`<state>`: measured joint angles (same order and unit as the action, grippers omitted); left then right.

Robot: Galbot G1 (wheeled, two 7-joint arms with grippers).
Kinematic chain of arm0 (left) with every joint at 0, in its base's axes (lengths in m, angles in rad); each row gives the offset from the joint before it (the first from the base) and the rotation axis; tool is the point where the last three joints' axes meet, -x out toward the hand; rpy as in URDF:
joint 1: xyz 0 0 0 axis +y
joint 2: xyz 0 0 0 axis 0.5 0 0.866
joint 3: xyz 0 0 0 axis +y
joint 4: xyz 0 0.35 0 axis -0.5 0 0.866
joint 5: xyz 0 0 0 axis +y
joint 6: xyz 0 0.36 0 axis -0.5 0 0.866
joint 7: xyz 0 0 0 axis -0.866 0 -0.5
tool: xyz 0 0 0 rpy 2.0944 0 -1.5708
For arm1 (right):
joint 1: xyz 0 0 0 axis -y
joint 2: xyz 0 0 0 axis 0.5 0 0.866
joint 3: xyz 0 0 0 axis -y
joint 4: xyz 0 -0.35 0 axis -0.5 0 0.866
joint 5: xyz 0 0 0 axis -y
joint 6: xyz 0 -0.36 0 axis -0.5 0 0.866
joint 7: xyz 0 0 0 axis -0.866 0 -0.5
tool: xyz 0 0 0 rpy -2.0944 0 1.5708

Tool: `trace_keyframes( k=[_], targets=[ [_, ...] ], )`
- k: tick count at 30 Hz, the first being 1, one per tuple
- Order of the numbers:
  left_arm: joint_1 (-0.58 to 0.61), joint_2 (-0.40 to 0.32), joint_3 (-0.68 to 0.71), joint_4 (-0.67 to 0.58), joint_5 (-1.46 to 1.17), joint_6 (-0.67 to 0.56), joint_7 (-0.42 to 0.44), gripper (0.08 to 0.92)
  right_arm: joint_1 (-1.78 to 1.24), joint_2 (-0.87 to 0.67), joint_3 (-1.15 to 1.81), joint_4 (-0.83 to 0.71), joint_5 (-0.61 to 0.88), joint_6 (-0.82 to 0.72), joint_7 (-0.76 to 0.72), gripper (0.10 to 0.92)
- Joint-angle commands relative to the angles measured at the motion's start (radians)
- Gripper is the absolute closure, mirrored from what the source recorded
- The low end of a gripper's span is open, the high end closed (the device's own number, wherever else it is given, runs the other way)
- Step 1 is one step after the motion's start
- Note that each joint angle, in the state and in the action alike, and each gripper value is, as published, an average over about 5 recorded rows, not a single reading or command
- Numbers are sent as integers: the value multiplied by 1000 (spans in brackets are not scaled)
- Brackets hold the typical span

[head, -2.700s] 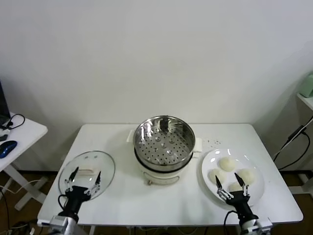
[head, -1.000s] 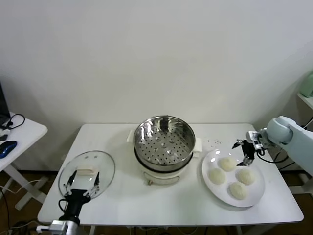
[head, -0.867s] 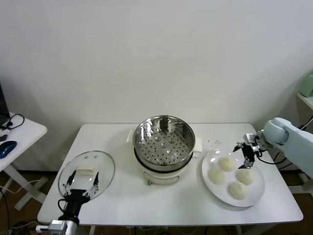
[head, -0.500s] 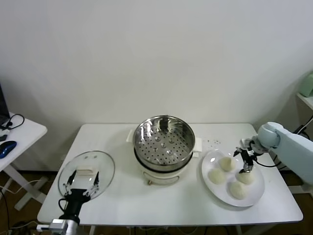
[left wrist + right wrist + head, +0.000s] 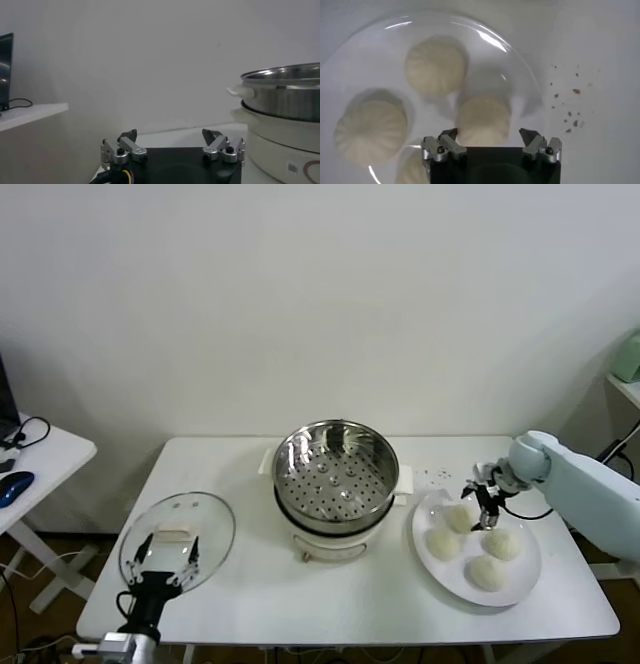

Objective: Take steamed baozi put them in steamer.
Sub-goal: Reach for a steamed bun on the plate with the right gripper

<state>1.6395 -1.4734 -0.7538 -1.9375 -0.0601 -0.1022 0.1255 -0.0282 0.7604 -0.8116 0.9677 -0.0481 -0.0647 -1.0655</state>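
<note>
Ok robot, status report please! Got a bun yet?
Right gripper jaws open, above the plate, no bun held. Four baozi on plate, steamer empty. Left gripper parked open by the glass lid. Nothing blocking.

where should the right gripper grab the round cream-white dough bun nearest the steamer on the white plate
Grip that cream-white bun across its domed sides, coming straight down from above. It sits low on the white plate with other buns close beside it, so a sideways approach is probably blocked. The open right gripper already hovers just above it.
</note>
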Motion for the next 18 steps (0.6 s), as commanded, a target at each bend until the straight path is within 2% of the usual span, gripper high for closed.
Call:
trace_keyframes(
  k=[1,9,18],
  targets=[
    [-4,2,-1,11,-1,0,0,177,-4,24,2,-21,11,-2,-16,203],
    [-10,0,1,18,0,1,-1,177,-4,28,14,-34,10,-2,-24,206],
    [-7,-1,1,18,0,-1,-2,177,-4,24,25,-41,5,-2,-25,277]
  ],
)
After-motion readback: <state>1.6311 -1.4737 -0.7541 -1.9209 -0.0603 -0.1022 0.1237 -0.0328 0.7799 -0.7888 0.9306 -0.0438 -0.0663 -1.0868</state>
